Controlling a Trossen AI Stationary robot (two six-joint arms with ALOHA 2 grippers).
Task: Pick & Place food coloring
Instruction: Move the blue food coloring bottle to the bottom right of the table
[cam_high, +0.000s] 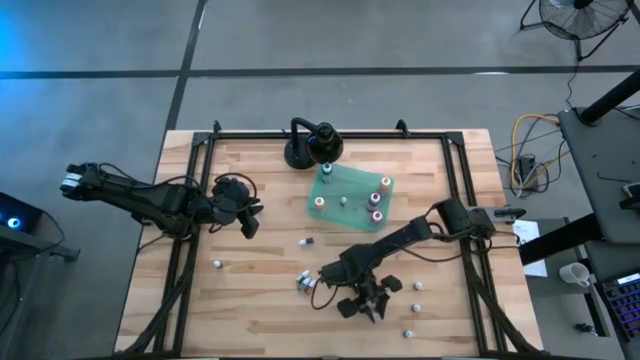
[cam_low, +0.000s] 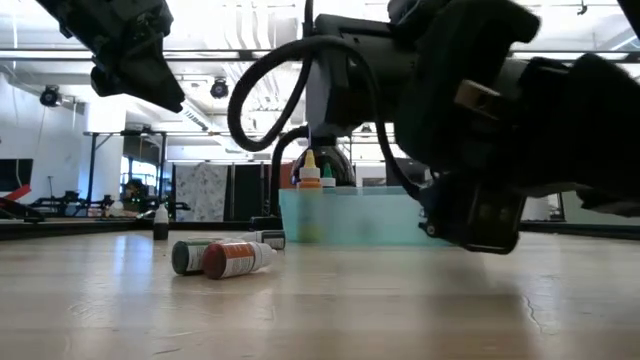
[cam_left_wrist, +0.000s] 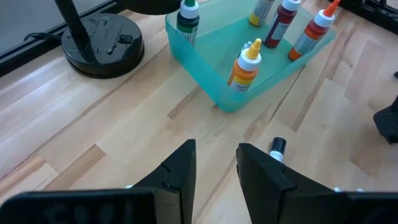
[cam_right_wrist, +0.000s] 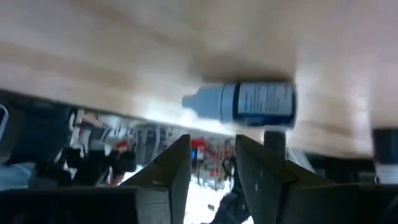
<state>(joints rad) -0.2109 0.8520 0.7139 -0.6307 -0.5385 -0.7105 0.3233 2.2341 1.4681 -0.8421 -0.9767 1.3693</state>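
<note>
Dark and bulky, the right tool (cam_low: 470, 215) fills the right half of the low view, hanging just above the desk (cam_low: 320, 320). From overhead it sits in the lower middle of the frame (cam_high: 365, 298), with loose food coloring bottles scattered around it. Its own camera shows its fingers (cam_right_wrist: 168, 168) set a little apart with nothing between them, so it is open and empty. Just ahead of them lies a blue-labelled bottle (cam_right_wrist: 245, 104) on its side, its long axis running across the frame and its pale tip pointing to the frame's left.

Two more bottles lie side by side at lower left of the low view, a reddish one (cam_low: 232, 259) and a darker one (cam_low: 190, 256) touching it, both with long axes flat along the desk. Other bottles stand upright with tips up on the green tray (cam_high: 332, 203) in the upper middle of the overhead frame; an orange-labelled one (cam_left_wrist: 244, 67) stands nearest the tray's front corner.

The left tool (cam_high: 240, 215) waits at left of centre in the overhead view, fingers (cam_left_wrist: 180, 171) parted and empty, with a small dark-capped bottle (cam_left_wrist: 276, 149) just beyond them.

These bottles look light, stiff and smooth, so a lying one would probably roll if nudged. I would take hold across the middle of the body, fingers closing at right angles to the long axis, not on the narrow tapered tip.
</note>
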